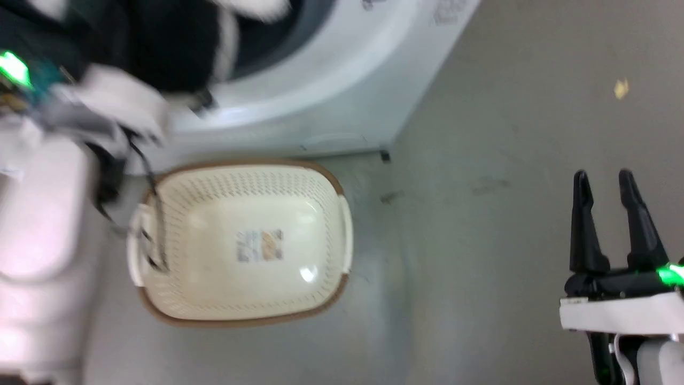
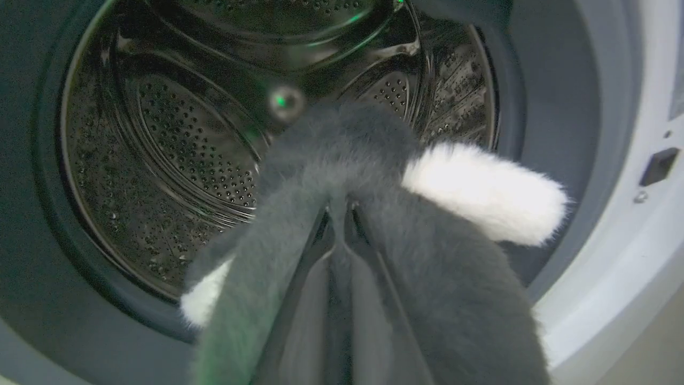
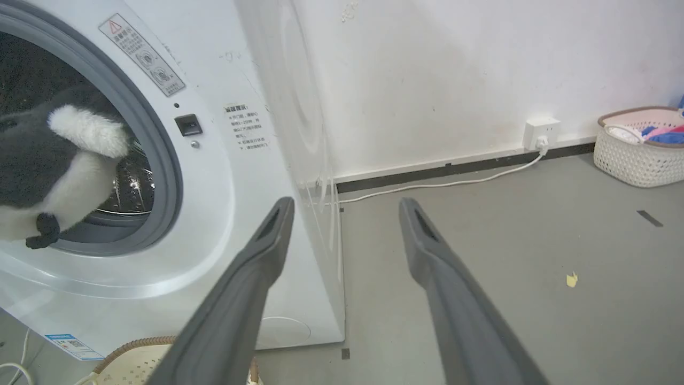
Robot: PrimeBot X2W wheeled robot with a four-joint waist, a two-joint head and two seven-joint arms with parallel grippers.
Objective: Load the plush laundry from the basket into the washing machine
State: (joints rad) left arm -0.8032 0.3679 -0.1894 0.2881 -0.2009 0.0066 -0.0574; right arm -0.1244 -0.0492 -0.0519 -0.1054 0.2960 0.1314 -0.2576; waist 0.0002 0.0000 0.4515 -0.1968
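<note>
The plush laundry [image 2: 427, 256], fluffy black with white patches, hangs over my left gripper [image 2: 342, 206], which is shut on it right in front of the washing machine's steel drum [image 2: 176, 144]. From the right wrist view the plush laundry [image 3: 48, 155] sits in the grey-gasketed opening of the washing machine [image 3: 224, 176]. In the head view the plush laundry [image 1: 176, 43] is at the washing machine [image 1: 331, 85] mouth at top left. The cream basket [image 1: 176, 299] stands on the floor below with nothing in it but a sticker. My right gripper [image 1: 604, 179] is open at lower right, holding nothing.
Grey floor stretches to the right of the washer, with a small yellow scrap [image 3: 572, 279] on it. A second white basket [image 3: 636, 155] with coloured clothes stands by the far wall, near a wall socket [image 3: 539, 132] and its white cable.
</note>
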